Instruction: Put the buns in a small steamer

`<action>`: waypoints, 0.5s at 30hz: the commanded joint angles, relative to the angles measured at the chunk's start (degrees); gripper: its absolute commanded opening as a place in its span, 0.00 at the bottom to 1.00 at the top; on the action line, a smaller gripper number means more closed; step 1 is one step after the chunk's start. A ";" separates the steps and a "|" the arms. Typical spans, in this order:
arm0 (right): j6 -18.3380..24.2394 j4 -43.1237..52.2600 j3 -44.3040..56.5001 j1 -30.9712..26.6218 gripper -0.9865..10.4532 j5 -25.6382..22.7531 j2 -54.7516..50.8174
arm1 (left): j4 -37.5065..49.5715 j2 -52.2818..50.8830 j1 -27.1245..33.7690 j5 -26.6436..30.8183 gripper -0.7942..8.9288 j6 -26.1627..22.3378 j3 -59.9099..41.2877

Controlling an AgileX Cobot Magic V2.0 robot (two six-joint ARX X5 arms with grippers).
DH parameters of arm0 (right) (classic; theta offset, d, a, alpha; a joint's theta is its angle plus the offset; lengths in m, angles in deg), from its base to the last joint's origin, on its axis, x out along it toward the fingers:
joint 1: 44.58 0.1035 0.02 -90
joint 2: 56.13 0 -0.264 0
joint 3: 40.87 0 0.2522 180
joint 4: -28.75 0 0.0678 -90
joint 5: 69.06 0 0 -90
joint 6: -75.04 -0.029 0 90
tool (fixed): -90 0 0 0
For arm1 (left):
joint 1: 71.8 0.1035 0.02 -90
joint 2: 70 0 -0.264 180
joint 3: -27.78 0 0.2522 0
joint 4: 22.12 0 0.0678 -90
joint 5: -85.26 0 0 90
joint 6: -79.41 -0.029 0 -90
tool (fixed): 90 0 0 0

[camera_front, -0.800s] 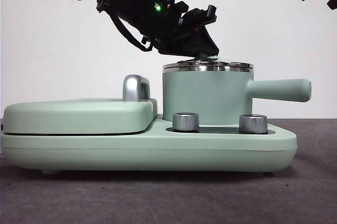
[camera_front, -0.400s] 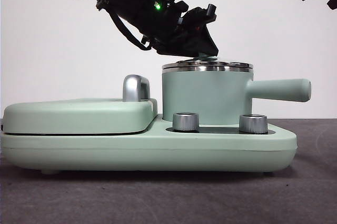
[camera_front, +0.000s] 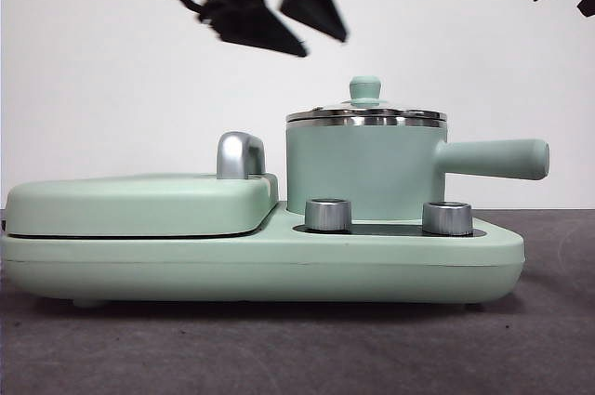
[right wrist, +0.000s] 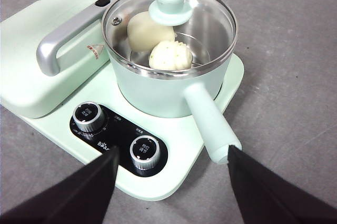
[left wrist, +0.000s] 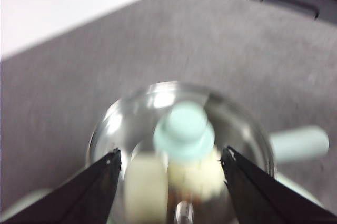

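Jaws apart above small steamer (right wrist: 168,84) — handle (camera_front: 493,158) horizontal.

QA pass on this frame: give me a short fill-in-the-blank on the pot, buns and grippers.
1. Both buns lie inside the small steamer, under its glass ____.
2. The left gripper hangs above the green knob with its jaws ____.
3. The steamer's straight side handle points away from the flat ____ plate.
4. In the right wrist view, ____ dials sit in front of the steamer.

Missing words: lid; open; grill; two
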 commanded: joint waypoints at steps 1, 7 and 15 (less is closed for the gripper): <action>-0.66 0.61 -0.31 0.31 0.37 0.00 0.35 | -9.35 -2.75 0.85 -0.15 0.40 4.22 1.09; -0.66 1.07 -0.31 0.31 0.41 0.42 2.43 | -24.02 -8.66 1.99 -0.15 0.40 6.03 0.15; -0.63 7.32 -0.33 0.33 0.41 3.67 7.65 | -23.67 -22.86 3.78 0.09 0.40 7.50 -12.81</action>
